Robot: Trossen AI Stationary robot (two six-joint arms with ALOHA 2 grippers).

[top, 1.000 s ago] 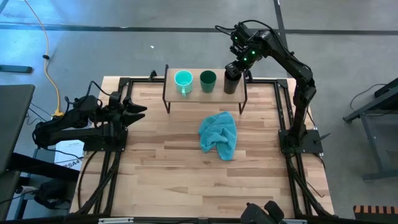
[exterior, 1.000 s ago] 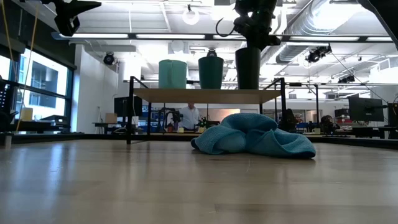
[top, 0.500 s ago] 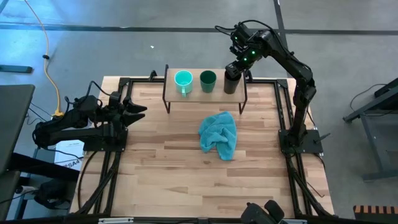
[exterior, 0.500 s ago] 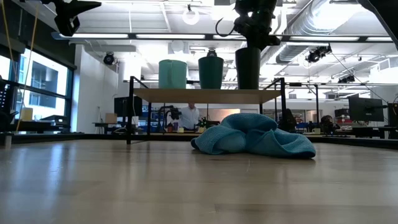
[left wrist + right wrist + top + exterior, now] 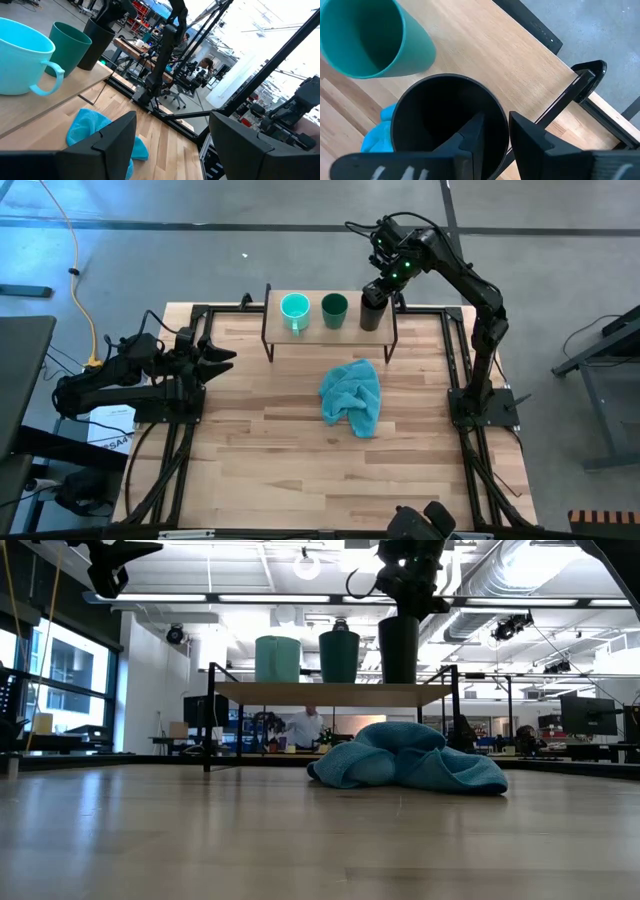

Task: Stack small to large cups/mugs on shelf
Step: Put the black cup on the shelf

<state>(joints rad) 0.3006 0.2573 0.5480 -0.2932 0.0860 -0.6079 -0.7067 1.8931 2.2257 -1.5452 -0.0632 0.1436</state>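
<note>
Three cups stand in a row on their bases on the light-wood shelf (image 5: 312, 328) at the table's far side: a light turquoise mug (image 5: 295, 308), a dark green cup (image 5: 334, 307) and a taller black cup (image 5: 371, 315). My right gripper (image 5: 376, 292) is above the black cup (image 5: 445, 115) and part open astride its rim. My left gripper (image 5: 215, 355) is open and empty at the table's left side, well away from the shelf. The row also shows in the low view: mug (image 5: 277, 658), green cup (image 5: 339, 656), black cup (image 5: 398, 649). My right gripper is astride the black cup's rim (image 5: 503, 106), on the side away from the green cup. One finger (image 5: 472, 132) is inside the cup and the other (image 5: 530, 135) outside. The fingers come from above, pointing down. The cup stands upright with its base on the shelf.
A crumpled teal cloth (image 5: 352, 395) lies on the tabletop in front of the shelf. The shelf's thin black legs (image 5: 209, 720) stand at its ends. A person (image 5: 305, 728) shows far behind the table in the low view.
</note>
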